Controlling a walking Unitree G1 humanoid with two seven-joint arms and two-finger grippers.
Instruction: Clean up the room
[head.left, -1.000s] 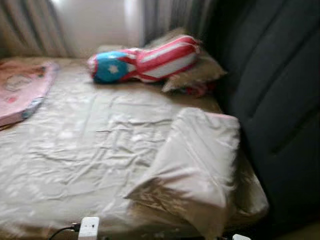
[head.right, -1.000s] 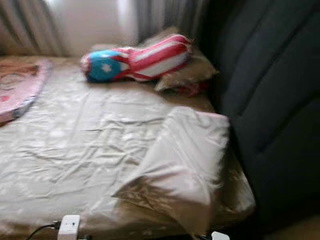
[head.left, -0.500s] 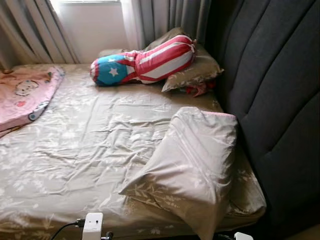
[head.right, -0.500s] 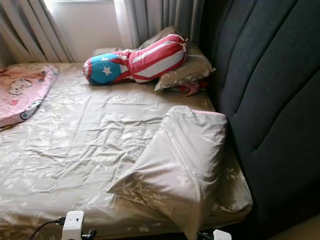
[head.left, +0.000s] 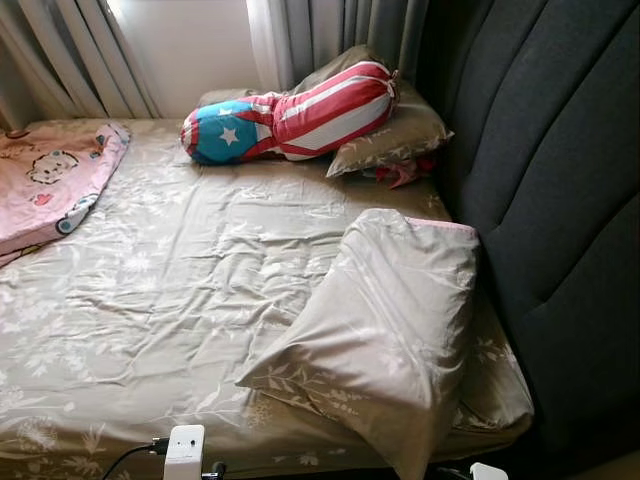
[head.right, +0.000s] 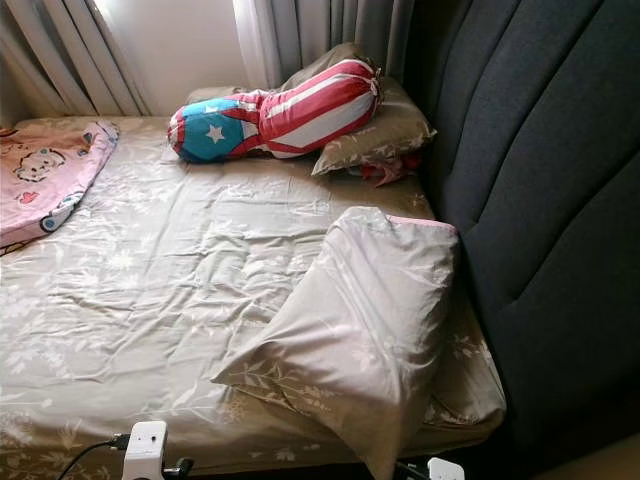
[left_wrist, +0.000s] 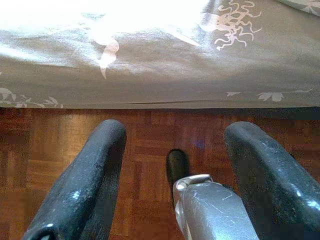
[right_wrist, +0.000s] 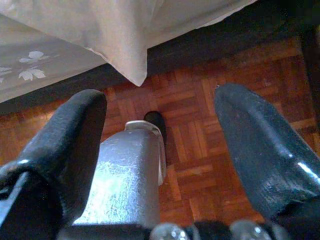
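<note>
Currently both grippers, left (left_wrist: 172, 175) and right (right_wrist: 160, 155), are hanging spread and empty; the beige leaf-print pillow (head.left: 385, 340) overhanging the bed's edge could slide off.

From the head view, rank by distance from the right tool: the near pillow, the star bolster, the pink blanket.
1. Near pillow: right side, its corner hanging by the right tool.
2. Star bolster: far end, by the curtains.
3. Pink blanket: far left edge; close to the bolster's rank.

Bed (head.left: 150, 300) (wrinkled sheet); pillows (head.left: 385, 330), striped bolster (head.left: 290, 125), pink blanket (head.left: 45, 185).
</note>
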